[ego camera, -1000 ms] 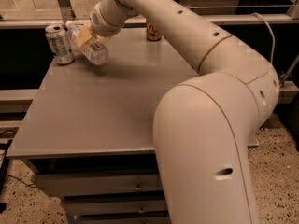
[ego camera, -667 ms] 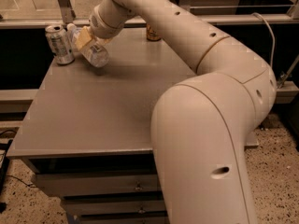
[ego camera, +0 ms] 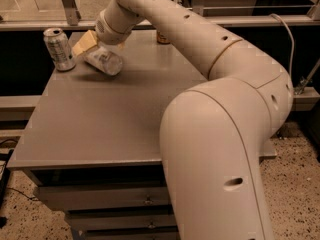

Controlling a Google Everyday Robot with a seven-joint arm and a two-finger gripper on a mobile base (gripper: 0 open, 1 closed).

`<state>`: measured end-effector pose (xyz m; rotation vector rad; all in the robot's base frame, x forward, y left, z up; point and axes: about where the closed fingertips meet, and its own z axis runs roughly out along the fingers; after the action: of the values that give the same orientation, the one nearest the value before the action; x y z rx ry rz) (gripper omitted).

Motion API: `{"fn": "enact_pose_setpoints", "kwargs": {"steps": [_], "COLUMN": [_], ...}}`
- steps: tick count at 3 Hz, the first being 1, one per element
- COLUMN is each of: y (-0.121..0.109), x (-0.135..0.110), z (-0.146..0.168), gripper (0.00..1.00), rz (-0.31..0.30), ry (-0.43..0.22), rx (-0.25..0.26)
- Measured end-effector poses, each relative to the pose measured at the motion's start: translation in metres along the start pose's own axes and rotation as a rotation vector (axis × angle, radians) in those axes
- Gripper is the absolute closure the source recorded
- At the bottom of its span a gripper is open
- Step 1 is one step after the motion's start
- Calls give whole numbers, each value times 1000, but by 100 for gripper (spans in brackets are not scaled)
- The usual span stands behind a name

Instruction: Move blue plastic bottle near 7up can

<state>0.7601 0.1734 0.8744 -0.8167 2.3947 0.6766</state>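
The task looks close to finished: the blue plastic bottle (ego camera: 104, 62) lies tilted on its side at the far left of the grey table (ego camera: 100, 129), just beside the 7up can (ego camera: 59, 49), which stands upright near the table's back left corner with only a narrow strip of tabletop between the two. The gripper (ego camera: 91, 45) sits at the bottle's upper end, right over it and between bottle and can, at the end of the long cream arm (ego camera: 200, 49) that reaches in from the right. The gripper is open and has let the bottle go. What seems left, at most, is to draw the arm back without knocking bottle or can. A brown-orange can (ego camera: 162, 36) stands at the back edge, mostly hidden behind the arm and well apart from the others. Compared with the frame a moment earlier, the bottle sits a little lower and nearer the tabletop, the gripper has opened, and the 7up can has not been disturbed
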Motion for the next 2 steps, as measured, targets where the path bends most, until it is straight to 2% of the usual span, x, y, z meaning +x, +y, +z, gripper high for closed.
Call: {"fn": "enact_pose_setpoints", "kwargs": {"steps": [1,2], "y": [-5,-19], "x": [6,22], "z": [-5,-27], "gripper": [0,0], "rz": [17,59], "ry": [-8,-62], "rx": [9,23]}}
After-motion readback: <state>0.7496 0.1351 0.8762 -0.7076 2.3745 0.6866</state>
